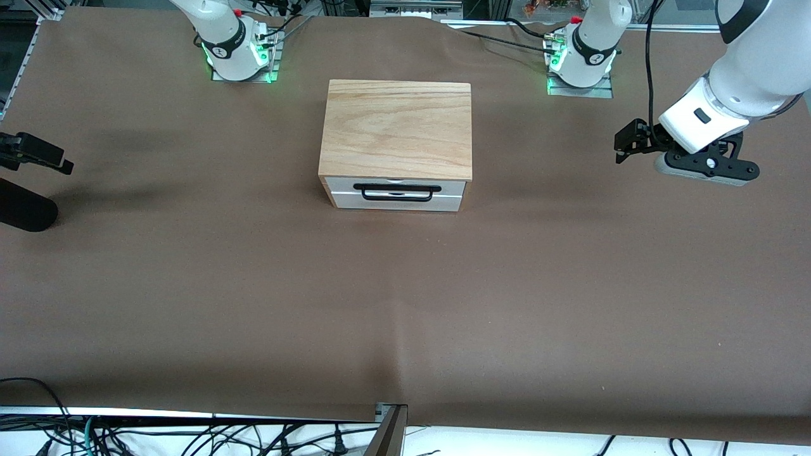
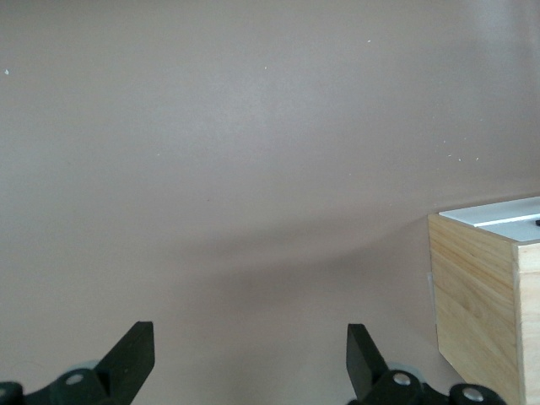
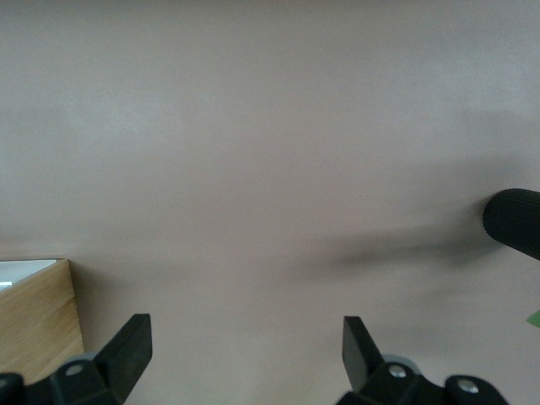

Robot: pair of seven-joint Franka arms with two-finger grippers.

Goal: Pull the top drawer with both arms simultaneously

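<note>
The cabinet has a light wood-grain top and stands mid-table between the two arm bases. Its top drawer is closed, with a white front and a long black bar handle facing the front camera. My left gripper is open and empty over the brown mat toward the left arm's end of the table, well apart from the cabinet. Its fingers are wide apart, and the cabinet's side shows in the left wrist view. My right gripper is open and empty over the mat at the right arm's end.
A brown mat covers the table. A black cylinder lies near the right gripper at the table's edge, and it also shows in the right wrist view. The cabinet's corner shows there too. Cables hang along the table's near edge.
</note>
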